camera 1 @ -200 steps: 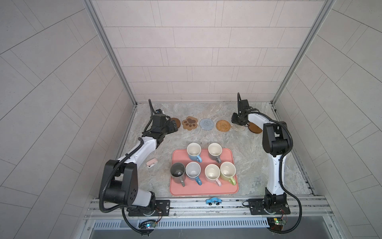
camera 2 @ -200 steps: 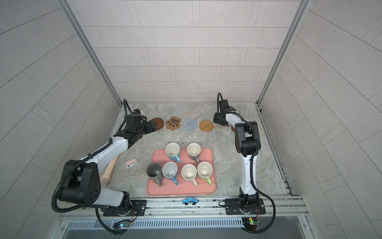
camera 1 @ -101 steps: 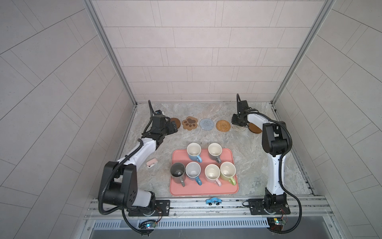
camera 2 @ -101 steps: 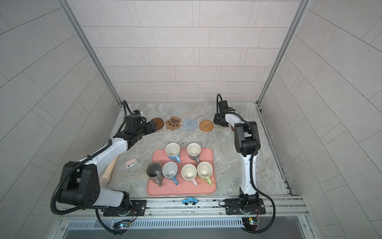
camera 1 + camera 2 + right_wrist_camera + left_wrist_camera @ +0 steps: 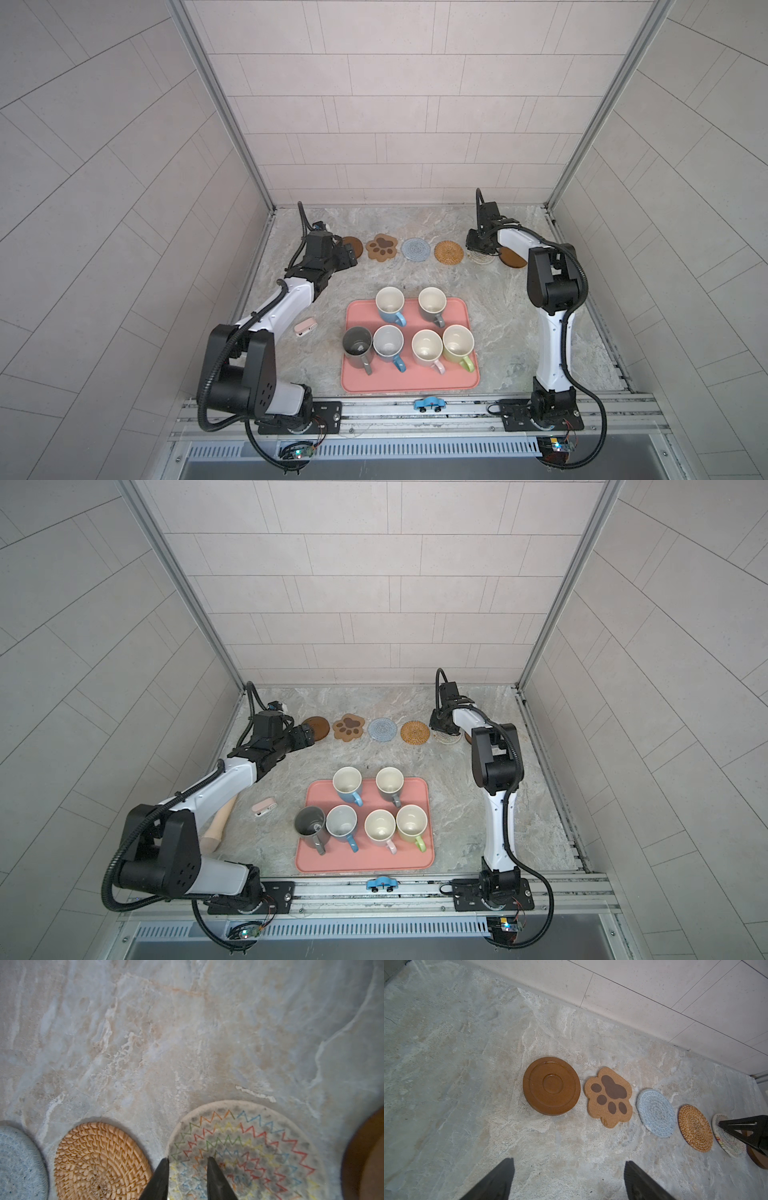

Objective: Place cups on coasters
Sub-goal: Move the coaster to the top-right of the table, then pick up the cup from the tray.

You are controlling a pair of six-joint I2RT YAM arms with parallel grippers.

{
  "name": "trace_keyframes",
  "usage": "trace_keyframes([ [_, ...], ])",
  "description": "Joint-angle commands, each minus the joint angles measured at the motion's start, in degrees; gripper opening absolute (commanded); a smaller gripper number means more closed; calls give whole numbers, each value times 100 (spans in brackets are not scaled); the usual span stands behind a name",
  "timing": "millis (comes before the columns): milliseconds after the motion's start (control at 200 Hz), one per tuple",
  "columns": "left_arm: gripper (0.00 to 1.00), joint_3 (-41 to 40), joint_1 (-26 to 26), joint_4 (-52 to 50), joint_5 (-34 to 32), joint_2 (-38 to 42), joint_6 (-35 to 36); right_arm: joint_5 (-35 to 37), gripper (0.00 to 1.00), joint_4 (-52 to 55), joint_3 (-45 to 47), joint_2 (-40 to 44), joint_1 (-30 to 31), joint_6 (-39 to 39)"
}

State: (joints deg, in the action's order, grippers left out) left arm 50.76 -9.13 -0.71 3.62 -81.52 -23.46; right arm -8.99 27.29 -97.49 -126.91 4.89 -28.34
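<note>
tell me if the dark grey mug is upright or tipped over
Upright. The dark grey mug stands on the pink tray, its open mouth facing up.

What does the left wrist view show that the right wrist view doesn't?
Left wrist only: the paw coaster, the wooden disc beside it, the open left gripper, the wall. Right wrist only: the zigzag stitching on the patterned coaster, close up. Both: that coaster itself, the straw coaster, the blue knit coaster, the right gripper.
</note>
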Motion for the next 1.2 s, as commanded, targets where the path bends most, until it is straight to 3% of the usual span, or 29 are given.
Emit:
trace_keyframes([
  [0,90,-8,16,105,-63,145,58,80,36,329,-79,162,23,-31],
  [425,90,-46,24,182,-193,184,96,40,43,445,-343,418,39,12],
  [670,92,-301,40,701,-643,440,348,227,47,195,150,1265,39,310],
  [836,97,-1015,110,1700,-1752,757,678,791,53,-421,1426,2492,30,875],
  [956,99,-1761,323,3086,-2196,747,1187,1294,64,-1160,2762,3587,-60,1211],
  [976,99,-1884,354,3352,-2266,709,1300,1356,70,-1279,2997,3755,-87,1240],
  [996,99,-1999,373,3626,-2346,652,1422,1422,92,-1419,3218,3914,-126,1270],
  [1011,99,-2073,395,3822,-2384,595,1505,1467,99,-1517,3387,4039,-152,1281],
  [1141,100,-2252,515,4627,-3047,7,1961,1663,99,-2451,4762,4949,-411,1376],
  [1191,100,-2065,525,4218,-3336,-8,1832,1673,99,-2775,5207,5209,-487,1431],
])
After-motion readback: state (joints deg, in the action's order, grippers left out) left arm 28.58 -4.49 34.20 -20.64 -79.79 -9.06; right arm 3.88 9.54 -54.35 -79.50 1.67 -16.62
